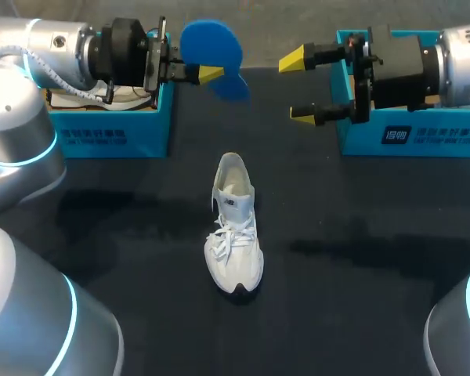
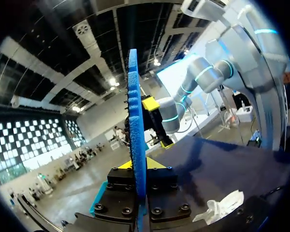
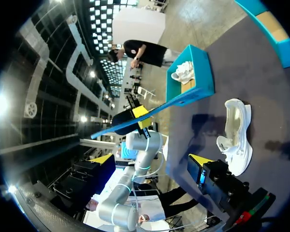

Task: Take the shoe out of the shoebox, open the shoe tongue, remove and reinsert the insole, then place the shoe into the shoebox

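Mid-worktop lies the white shoe point(image 1: 235, 227), out of its box, toe towards the near edge and heel towards the far one, with nothing touching it. From the left wrist view only a crumpled-looking part of it point(image 2: 222, 205) shows, cut off at the rim.

The left hand point(image 1: 211, 74) hangs above the far edge, pinching the blue insole point(image 1: 211, 48). Its own camera sees the insole point(image 2: 135, 125) edge-on, a thin blade that covers only a narrow strip of the yellow tips. The right hand point(image 1: 298, 86) is level with it and apart from it, fingers spread wide on nothing.

One teal shoebox point(image 1: 110, 129) sits at the far left corner, half covered by the left arm. The other shoe point(image 3: 183, 71) inside it shows plainly only from the right wrist. The second shoebox point(image 1: 411, 133) is at the far right corner, its inside hidden by the right arm.
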{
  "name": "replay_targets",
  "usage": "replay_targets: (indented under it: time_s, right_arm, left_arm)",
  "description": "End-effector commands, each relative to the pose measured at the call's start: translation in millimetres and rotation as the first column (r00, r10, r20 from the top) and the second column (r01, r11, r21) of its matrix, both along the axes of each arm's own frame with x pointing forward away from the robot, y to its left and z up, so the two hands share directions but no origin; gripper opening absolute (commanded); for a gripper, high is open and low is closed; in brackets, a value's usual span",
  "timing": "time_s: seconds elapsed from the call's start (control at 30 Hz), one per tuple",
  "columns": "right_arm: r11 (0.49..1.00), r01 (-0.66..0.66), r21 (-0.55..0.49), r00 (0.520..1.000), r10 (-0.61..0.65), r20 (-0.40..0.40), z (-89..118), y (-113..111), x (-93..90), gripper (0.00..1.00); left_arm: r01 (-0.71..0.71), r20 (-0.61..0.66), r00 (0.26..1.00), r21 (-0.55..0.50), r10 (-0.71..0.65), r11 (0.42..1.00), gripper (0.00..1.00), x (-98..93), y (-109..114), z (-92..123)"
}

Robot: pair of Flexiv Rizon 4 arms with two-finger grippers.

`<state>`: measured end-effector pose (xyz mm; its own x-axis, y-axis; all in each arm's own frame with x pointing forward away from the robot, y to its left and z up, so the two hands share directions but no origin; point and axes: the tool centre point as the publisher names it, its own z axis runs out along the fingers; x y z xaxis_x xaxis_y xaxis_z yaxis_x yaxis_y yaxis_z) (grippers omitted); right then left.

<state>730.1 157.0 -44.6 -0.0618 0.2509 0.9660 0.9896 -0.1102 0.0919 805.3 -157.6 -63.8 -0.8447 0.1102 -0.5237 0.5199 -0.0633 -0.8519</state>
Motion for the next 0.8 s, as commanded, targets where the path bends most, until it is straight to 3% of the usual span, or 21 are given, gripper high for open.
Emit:
replay_targets:
  time_s: [0.03,0.3,0.53,0.8]
  right_arm:
    - [1.0,0.002,0.0,1.0,-0.002,-0.001,0,2,0.5,1.0]
    - [1.0,0.002,0.0,1.0,-0.002,-0.001,0,2,0.5,1.0]
    - [1.0,0.002,0.0,1.0,-0.002,-0.001,0,2,0.5,1.0]
    - [1.0,0.002,0.0,1.0,-0.002,-0.001,0,2,0.5,1.0]
  left_arm:
    - [0.066,0.293,0.956,-0.099,-0.034,0.993,0.0,2.7,5,-9]
    - [0.11,0.592,0.805,-0.08,-0.042,0.991,0.0,3.7,4,-18]
    - [0.048,0.76,0.649,-0.074,0.025,0.996,0.0,9.1,3,-24]
    - [-0.015,0.865,0.469,-0.197,0.181,0.98,0.0,16.7,3,-18]
